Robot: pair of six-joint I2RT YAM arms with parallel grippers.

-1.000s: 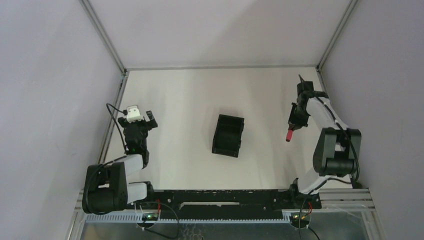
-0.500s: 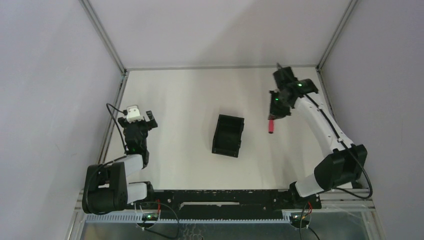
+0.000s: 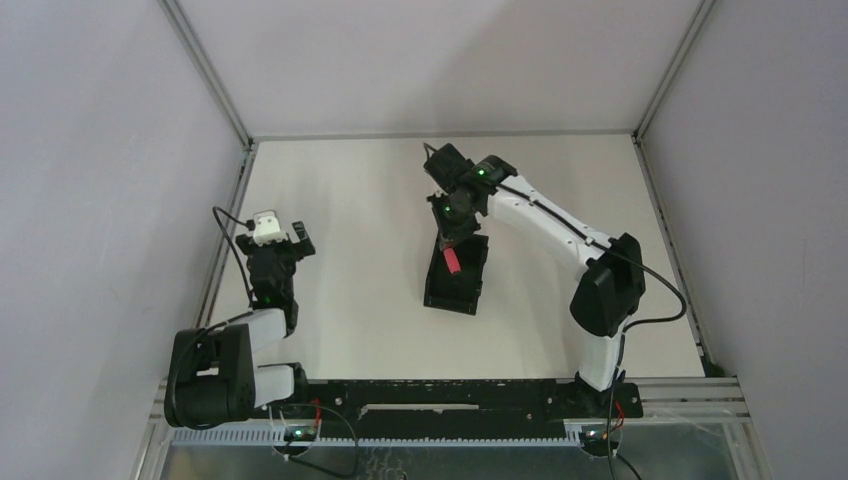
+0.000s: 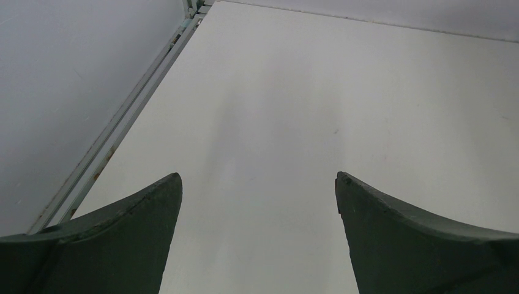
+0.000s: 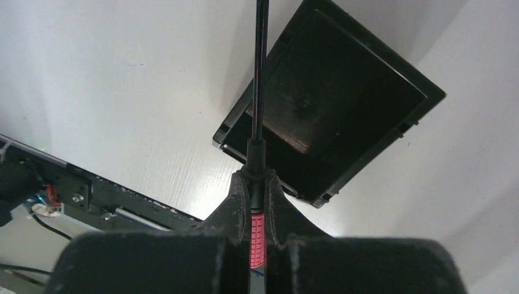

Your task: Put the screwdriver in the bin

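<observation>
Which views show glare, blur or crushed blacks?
Right wrist: glare patch on the table beside the bin; right gripper dark, soft-edged; screwdriver shaft sharp. Left wrist: even light, faint streaky shadows ahead of the left gripper. Top external: even, bin interior nearly detail-less.

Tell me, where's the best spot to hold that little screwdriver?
Hold the screwdriver by its red handle, pinched from two opposite sides, as the right gripper does now over the bin. The handle is thicker and ribbed, so it probably slips less; the black shaft is too thin.
</observation>
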